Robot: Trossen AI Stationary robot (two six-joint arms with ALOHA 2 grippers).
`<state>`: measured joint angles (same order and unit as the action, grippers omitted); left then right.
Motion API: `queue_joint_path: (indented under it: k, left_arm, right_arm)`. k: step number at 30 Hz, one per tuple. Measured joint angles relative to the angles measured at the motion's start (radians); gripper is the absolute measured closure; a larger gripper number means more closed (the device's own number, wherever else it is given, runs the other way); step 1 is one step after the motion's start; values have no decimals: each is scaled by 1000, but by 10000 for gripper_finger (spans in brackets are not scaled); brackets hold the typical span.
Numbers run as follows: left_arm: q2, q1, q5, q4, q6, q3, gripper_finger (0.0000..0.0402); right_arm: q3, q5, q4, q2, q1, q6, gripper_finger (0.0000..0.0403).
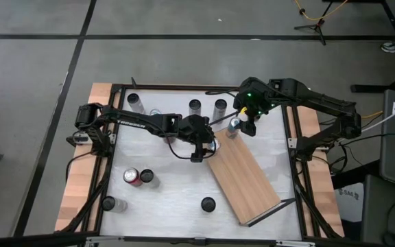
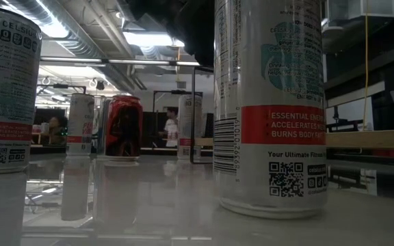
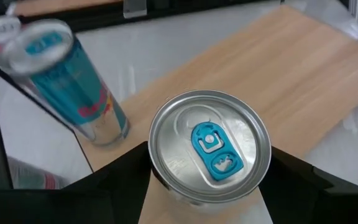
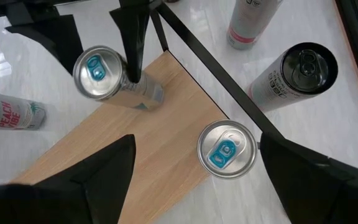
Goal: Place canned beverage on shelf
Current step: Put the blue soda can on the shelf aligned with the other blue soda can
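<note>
We saw a silver can (image 3: 209,146) with blue tab, upright on the light-wood shelf (image 3: 303,74), left gripper (image 3: 207,186) fingers apart beside it, right gripper (image 4: 194,168) fingers wide apart.

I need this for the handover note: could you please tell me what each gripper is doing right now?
Left gripper: jaws around a blue-tabbed can on the shelf; grip cannot be told.
Right gripper: open, above another blue-tabbed can, holding nothing.

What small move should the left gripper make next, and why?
Probably lift the left gripper straight up. Its fingers look spread beside the can, which stands upright on the shelf corner, so the can seems placed already.
</note>
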<state>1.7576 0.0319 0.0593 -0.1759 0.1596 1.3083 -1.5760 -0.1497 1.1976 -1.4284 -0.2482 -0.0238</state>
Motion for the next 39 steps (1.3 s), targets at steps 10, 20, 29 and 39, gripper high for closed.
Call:
queue_joint_path:
  k: [10,20,29,39]
  left_arm:
    - [-1,0,0,36,-26,0,145]
    - [-1,0,0,36,-26,0,145]
    - [-1,-6,1,35,-26,0,145]
    - [-3,-9,1,42,-26,1,124]
  right_arm:
    - [0,0,0,0,0,0,68]
    - [0,0,0,0,0,0,68]
    - [0,0,0,0,0,0,68]
    - [0,0,1,0,0,0,68]
